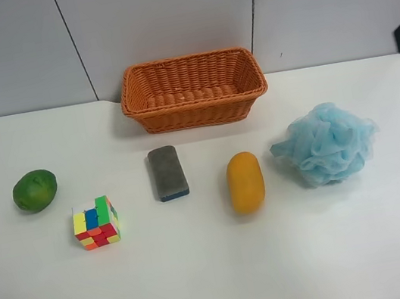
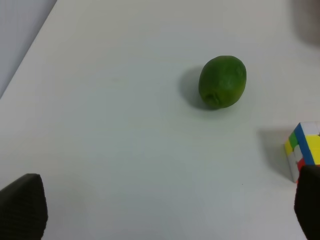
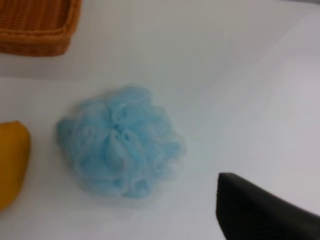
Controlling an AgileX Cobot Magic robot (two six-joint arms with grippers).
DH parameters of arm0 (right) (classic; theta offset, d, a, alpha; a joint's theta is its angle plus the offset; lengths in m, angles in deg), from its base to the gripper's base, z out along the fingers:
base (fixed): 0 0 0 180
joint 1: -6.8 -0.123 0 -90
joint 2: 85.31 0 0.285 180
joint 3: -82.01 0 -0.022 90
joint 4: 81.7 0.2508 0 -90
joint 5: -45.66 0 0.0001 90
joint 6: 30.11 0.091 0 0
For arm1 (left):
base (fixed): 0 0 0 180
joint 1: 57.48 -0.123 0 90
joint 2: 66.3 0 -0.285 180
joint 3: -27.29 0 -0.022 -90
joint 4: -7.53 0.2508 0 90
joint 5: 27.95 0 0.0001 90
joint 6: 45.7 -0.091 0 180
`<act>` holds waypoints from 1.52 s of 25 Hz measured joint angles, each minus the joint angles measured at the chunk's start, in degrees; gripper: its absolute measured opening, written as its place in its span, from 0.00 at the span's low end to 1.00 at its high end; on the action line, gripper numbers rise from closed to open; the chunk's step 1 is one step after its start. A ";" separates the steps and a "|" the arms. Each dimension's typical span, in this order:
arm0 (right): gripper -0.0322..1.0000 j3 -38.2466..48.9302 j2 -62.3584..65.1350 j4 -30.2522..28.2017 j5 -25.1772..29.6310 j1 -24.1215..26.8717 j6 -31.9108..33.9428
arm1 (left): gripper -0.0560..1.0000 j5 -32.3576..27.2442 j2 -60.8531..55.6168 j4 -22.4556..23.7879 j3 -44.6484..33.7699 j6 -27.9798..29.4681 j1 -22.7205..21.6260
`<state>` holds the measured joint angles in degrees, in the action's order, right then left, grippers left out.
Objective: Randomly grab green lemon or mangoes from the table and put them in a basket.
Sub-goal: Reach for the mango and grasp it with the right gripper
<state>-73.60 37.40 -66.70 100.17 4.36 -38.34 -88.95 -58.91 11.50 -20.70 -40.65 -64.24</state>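
Note:
The green lemon [image 1: 35,190] lies on the white table [image 1: 220,269] at the exterior high view's left; it also shows in the left wrist view [image 2: 223,81]. The yellow-orange mango [image 1: 245,182] lies right of centre, and its end shows in the right wrist view [image 3: 11,160]. The wicker basket [image 1: 193,89] stands empty at the back; one corner shows in the right wrist view [image 3: 37,25]. My left gripper [image 2: 162,210] is open and empty, short of the lemon. Of my right gripper only one dark finger [image 3: 265,212] shows. A dark bit of my right arm shows at the exterior high view's right edge.
A colourful cube [image 1: 95,223] sits near the lemon and shows in the left wrist view [image 2: 304,150]. A grey block [image 1: 168,172] lies between cube and mango. A blue mesh bath sponge [image 1: 327,143] sits right of the mango and shows in the right wrist view [image 3: 120,142].

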 joint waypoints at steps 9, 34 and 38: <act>0.99 0.00 -19.33 10.57 -5.19 -7.16 -5.89 | 0.99 0.00 0.00 0.00 0.00 0.00 0.00; 0.88 0.00 -46.45 -0.94 -17.51 -27.15 15.60 | 0.99 -0.04 0.00 0.00 0.00 -0.05 0.00; 0.88 0.00 -46.51 -2.45 -18.10 -26.52 17.21 | 0.99 -0.04 0.00 0.00 0.00 -0.16 0.00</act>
<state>-73.61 -9.11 -69.15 82.06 -22.15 -21.13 -88.99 -58.91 11.50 -20.70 -40.81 -64.24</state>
